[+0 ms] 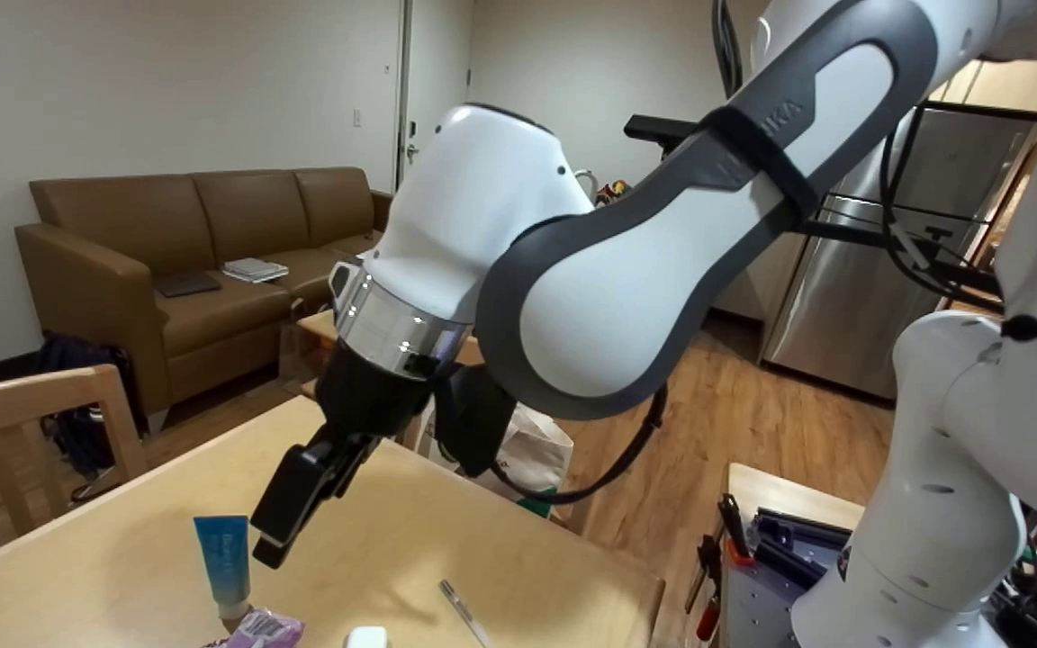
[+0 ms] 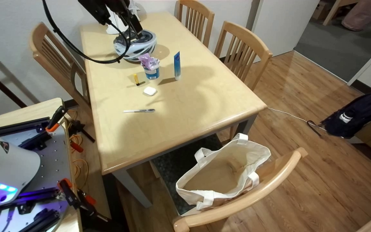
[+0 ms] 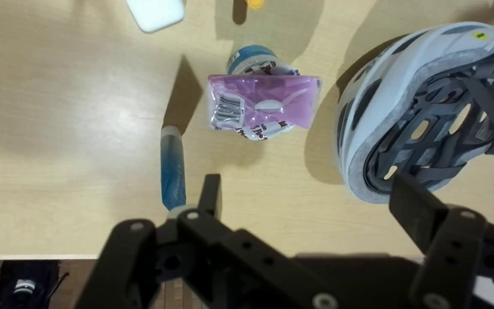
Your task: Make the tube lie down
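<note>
Black, blocky fingers [image 3: 418,210] spread wide, holding nothing; the slim blue squeeze tube [image 3: 173,169] stands upright on its whitish cap [image 2: 177,77] on the pale wooden bench [image 2: 188,106], near a shiny purple plastic packet [image 3: 266,92].

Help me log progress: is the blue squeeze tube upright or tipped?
Upright: both exterior views show the blue squeeze tube standing on its cap.

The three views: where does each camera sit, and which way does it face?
Wrist view: behind the open gripper, which shows; faces down at the tube.
An exterior view: about level with the arm, facing across table to sofa; gripper, base also show.
An exterior view: high, looking down over table and helmet; base, gripper partly show.
Both exterior views show pen and upright tube.
</note>
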You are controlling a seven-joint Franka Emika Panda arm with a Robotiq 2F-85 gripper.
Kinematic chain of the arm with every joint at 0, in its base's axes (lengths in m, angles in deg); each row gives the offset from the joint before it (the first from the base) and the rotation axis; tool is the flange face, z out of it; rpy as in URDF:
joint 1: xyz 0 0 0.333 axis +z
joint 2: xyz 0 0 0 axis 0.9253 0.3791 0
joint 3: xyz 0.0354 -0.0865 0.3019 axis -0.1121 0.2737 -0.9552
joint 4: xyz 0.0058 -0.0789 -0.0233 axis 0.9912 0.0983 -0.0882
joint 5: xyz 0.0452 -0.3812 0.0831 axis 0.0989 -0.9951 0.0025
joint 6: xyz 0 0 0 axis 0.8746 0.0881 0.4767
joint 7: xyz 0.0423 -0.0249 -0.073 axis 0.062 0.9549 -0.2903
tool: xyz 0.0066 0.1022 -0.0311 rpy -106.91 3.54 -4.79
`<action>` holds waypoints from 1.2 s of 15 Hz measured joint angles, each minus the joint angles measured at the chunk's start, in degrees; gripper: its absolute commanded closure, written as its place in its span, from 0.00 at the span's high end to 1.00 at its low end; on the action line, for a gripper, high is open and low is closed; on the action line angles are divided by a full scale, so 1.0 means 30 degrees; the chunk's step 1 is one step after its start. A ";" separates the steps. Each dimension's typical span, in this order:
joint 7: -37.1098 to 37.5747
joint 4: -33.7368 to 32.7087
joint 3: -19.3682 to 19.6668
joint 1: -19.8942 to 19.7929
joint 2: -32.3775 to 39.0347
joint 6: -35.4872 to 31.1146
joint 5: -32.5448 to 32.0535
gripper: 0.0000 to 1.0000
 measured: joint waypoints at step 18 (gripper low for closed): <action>-0.2336 -0.3605 0.2431 0.0324 0.2816 0.3977 -0.9792 1.00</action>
